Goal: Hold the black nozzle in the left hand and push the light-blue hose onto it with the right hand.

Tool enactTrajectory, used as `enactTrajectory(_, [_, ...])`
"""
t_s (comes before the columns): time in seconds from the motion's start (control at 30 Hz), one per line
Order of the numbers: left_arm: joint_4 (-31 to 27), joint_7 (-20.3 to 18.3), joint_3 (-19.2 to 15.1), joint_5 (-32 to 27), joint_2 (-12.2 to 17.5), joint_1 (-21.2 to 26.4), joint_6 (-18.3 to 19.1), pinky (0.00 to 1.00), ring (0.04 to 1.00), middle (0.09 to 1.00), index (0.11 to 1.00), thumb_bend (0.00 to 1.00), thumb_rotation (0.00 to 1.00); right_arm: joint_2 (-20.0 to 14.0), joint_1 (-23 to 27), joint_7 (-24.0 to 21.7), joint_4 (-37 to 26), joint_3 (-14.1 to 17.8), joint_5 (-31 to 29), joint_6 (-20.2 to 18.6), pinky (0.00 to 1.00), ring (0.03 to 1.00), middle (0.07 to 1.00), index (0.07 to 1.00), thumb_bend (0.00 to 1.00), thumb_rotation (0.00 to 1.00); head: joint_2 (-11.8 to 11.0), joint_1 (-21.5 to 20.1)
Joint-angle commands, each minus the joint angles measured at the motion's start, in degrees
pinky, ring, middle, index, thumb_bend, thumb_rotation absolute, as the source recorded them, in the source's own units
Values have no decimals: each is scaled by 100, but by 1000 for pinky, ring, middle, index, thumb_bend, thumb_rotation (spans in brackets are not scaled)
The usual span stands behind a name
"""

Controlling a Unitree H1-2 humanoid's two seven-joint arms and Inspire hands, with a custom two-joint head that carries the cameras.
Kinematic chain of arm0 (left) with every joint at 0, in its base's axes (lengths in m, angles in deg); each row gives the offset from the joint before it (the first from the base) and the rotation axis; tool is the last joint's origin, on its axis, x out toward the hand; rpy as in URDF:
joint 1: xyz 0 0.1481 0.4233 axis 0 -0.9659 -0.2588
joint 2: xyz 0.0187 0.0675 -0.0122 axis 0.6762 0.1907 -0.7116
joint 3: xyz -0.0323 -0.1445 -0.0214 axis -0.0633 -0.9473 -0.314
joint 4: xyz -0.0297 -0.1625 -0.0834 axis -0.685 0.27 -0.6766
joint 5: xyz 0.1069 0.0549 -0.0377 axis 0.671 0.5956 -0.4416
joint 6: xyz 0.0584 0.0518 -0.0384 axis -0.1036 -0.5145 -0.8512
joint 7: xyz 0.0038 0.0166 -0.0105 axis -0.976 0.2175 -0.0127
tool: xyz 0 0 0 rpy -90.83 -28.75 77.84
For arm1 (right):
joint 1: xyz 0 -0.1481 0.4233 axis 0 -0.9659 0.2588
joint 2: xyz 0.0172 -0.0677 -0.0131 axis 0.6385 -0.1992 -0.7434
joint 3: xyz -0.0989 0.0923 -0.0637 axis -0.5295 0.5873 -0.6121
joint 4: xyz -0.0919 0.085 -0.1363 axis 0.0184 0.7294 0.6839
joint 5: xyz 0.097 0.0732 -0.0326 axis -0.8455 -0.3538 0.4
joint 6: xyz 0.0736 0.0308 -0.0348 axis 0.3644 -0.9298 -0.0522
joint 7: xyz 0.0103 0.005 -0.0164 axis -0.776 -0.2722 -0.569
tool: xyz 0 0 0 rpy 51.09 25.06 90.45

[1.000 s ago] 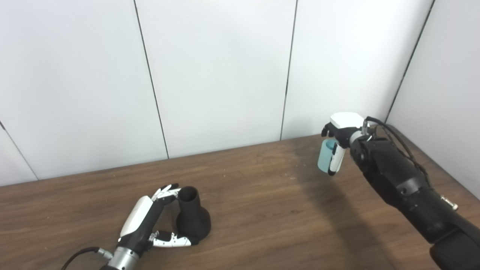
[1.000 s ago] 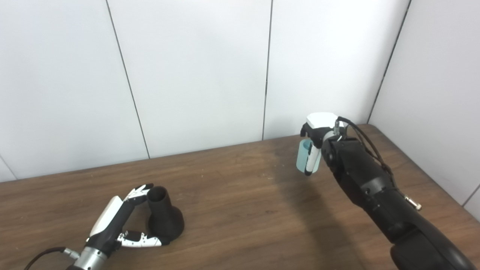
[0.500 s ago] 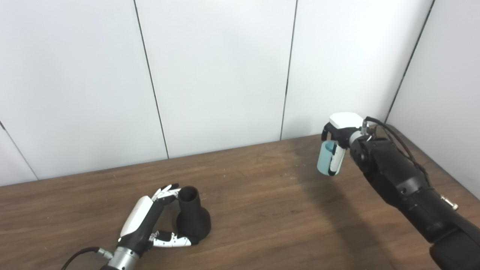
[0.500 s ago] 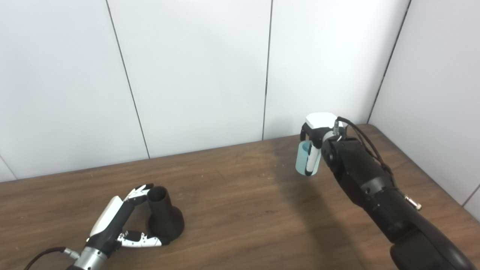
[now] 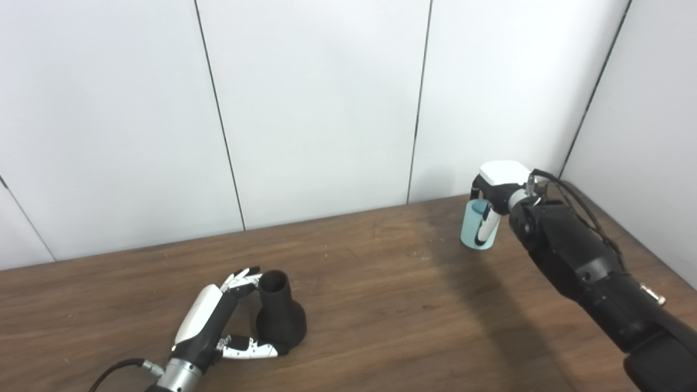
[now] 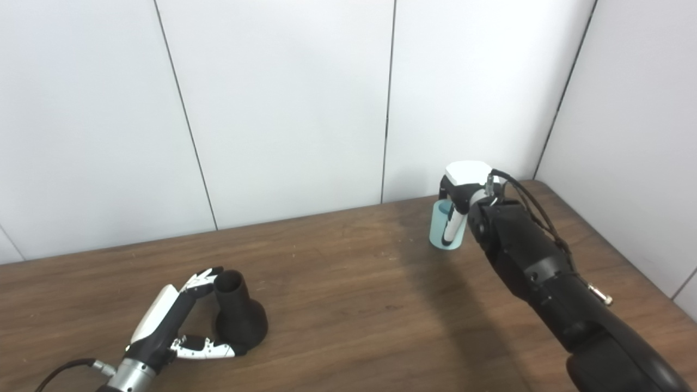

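Our right robot hand [image 5: 493, 190] is clamped on the hose [image 5: 475, 231] near the worktop's [image 5: 381, 305] far right corner; our left robot hand [image 5: 218, 326], fingers apart, cups the nozzle [image 5: 279, 316]. We should lift the hose over to the nozzle next.

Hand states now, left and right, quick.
Left hand: fingers around the black nozzle, grip unclear.
Right hand: shut on the light-blue hose.

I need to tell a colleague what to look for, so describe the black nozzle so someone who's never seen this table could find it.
Start at the brown wooden table and go to its near left part, where the white-and-black left hand rests. Between that hand's spread fingers and thumb stands the matte black nozzle, upright, with a wide flared base and a narrower open tube on top. It is the only black object standing on the table; the other small piece is a light-blue hose.
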Motion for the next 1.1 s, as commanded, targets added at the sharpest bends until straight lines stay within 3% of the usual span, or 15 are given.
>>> enactTrajectory(0.0, [562, -132, 297, 216, -123, -1005, 176, 1000, 938, 798, 483, 520, 75, -339, 449, 309, -184, 54, 133, 133, 185, 273, 405, 502, 529, 0, 7, 8])
enactTrajectory(0.2, [541, -127, 298, 221, -130, -1010, 179, 1000, 937, 797, 483, 520, 75, -365, 450, 204, -330, 47, 143, 119, 139, 242, 392, 494, 527, 0, 26, 25])
enactTrajectory(0.37, [468, -137, 323, 247, -166, -1015, 260, 1000, 937, 797, 483, 520, 75, -371, 444, -30, -709, 89, 133, 38, 122, 224, 469, 483, 532, 0, 126, 204])
enactTrajectory(0.5, [355, -144, 390, 329, -218, -1031, 406, 1000, 937, 797, 483, 520, 75, -365, 392, -288, -1333, 132, 157, -19, 131, 231, 471, 484, 532, 0, 225, 460])
enactTrajectory(0.63, [214, -141, 476, 419, -271, -1056, 582, 1000, 937, 797, 482, 520, 75, -387, 298, -378, -1913, 233, 21, 194, 156, 256, 473, 485, 532, 0, 313, 670])
enactTrajectory(0.73, [127, -140, 542, 455, -309, -1056, 700, 1000, 937, 796, 483, 520, 74, -383, 282, -435, -2270, 307, -132, 395, 208, 299, 419, 514, 526, 0, 343, 763])
enactTrajectory(0.87, [3, -132, 663, 583, -408, -1069, 871, 1000, 938, 795, 483, 520, 72, -204, 334, -911, -3312, 424, -515, 451, 232, 306, 412, 518, 524, 0, 429, 1015])
enactTrajectory(1.07, [-33, -131, 789, 708, -528, -992, 1089, 1000, 936, 793, 483, 521, 73, -29, 521, -1598, -4169, 633, -1119, 276, 282, 341, 418, 521, 523, 0, 563, 1410])
